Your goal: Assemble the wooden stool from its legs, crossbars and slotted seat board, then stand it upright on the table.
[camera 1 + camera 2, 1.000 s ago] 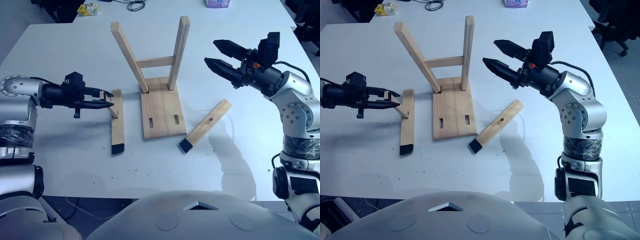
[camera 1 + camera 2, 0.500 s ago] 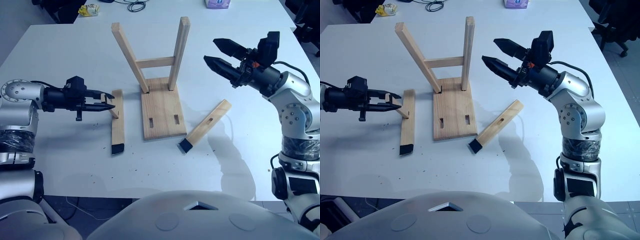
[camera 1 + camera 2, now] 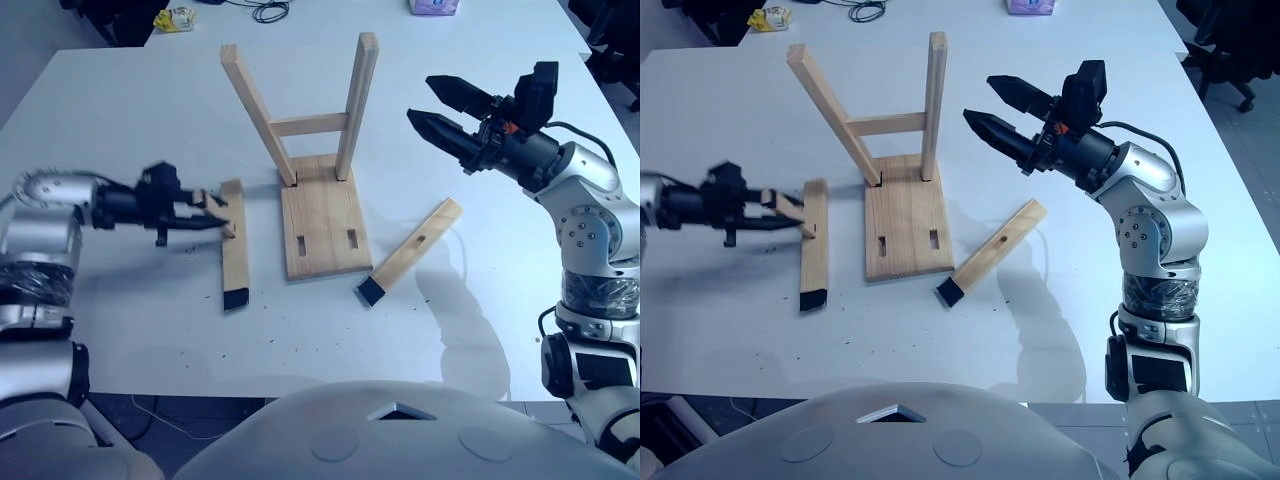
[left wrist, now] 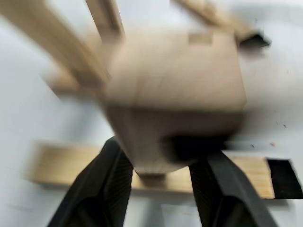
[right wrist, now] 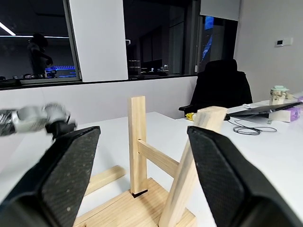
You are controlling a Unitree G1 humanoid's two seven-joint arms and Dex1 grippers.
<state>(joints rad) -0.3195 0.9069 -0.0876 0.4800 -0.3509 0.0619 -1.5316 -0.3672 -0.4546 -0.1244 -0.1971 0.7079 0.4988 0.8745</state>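
Observation:
The slotted seat board (image 3: 322,232) lies flat mid-table. Two legs (image 3: 357,105) joined by a crossbar (image 3: 311,124) stand up from its far end. A loose leg (image 3: 235,250) lies left of the board, with a short crossbar (image 3: 216,204) sticking out of it. My left gripper (image 3: 212,211) is open, with this crossbar (image 4: 175,90) between its fingers (image 4: 106,182). Another loose leg (image 3: 412,248) with a black foot lies right of the board. My right gripper (image 3: 420,100) hangs open and holds nothing, above the table to the right of the upright legs (image 5: 138,142).
A yellow object (image 3: 178,17), a cable (image 3: 270,10) and a small box (image 3: 435,6) lie on the far table. The white table (image 3: 500,310) has free room in front of the board and at both sides.
My left gripper has moved down a little, and its fingers straddle the crossbar on the loose left leg. The right gripper has stayed almost still.

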